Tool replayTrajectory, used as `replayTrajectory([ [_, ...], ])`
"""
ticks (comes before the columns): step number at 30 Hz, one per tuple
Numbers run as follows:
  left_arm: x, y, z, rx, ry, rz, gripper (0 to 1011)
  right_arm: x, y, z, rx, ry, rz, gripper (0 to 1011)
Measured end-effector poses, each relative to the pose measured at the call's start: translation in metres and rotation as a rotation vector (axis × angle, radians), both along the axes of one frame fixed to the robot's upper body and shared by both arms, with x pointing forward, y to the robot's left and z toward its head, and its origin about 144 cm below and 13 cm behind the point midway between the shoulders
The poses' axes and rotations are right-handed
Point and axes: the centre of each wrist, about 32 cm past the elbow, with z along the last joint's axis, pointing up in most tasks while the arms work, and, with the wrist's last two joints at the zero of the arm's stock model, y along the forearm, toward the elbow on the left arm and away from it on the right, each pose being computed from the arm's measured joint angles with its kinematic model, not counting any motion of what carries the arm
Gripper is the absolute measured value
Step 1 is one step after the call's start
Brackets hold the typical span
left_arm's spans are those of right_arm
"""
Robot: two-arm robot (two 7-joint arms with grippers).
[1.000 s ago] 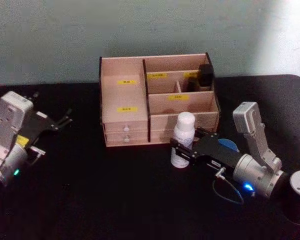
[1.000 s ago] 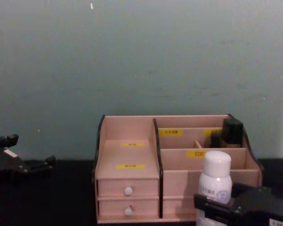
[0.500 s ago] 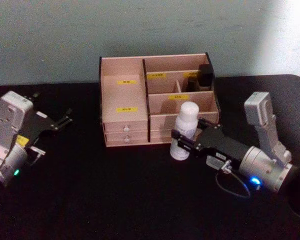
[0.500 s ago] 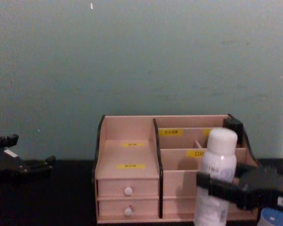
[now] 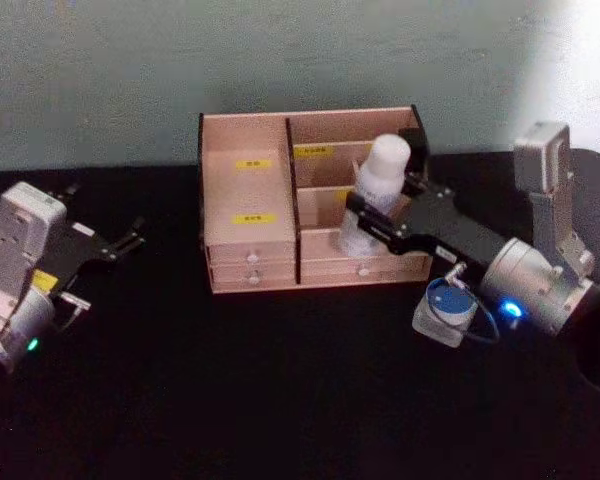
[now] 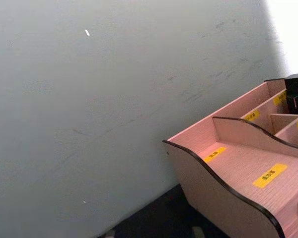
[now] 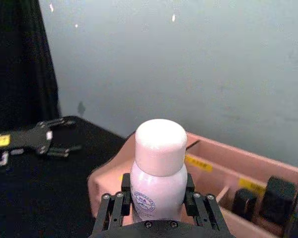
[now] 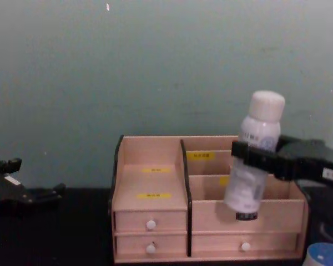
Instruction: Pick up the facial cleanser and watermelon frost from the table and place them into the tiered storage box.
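Note:
The facial cleanser (image 5: pixel 378 190), a white bottle with a white cap, hangs tilted in front of the right compartments of the tiered storage box (image 5: pixel 248 190). My right gripper (image 5: pixel 382 207) is shut on its middle. The right wrist view shows the bottle (image 7: pixel 158 168) upright between the fingers (image 7: pixel 112 210), with the box (image 7: pixel 213 171) behind it. In the chest view the bottle's lower end overlaps the box's front wall (image 8: pixel 150 219). The watermelon frost (image 5: pixel 445 310), a small white pack with a round blue top, lies on the table under my right arm. My left gripper (image 5: pixel 123 240) rests open at the far left.
Dark items (image 7: pixel 275 196) stand in the box's back right compartment. Two white-knobbed drawers (image 8: pixel 150 224) face me at the lower left of the box. The black table (image 5: pixel 280 400) spreads in front, with a teal wall close behind the box (image 6: pixel 238 168).
My right gripper has lifted the white bottle off the table and carried it nearly straight up in front of the box. The blue-topped pack is now uncovered. The left arm stayed put.

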Motion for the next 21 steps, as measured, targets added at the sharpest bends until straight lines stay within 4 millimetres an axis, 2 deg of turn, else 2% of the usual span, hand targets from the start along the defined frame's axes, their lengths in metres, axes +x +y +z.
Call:
replayTrajectory([
  [10,0.000,0.000,0.000,0.000,0.000,0.000,1001,0.031,0.004,0.017,0.007,-0.062,-0.067,590],
  [21,0.000,0.000,0.000,0.000,0.000,0.000,1001,0.061,0.012,0.020,0.005,-0.074,-0.090,590],
])
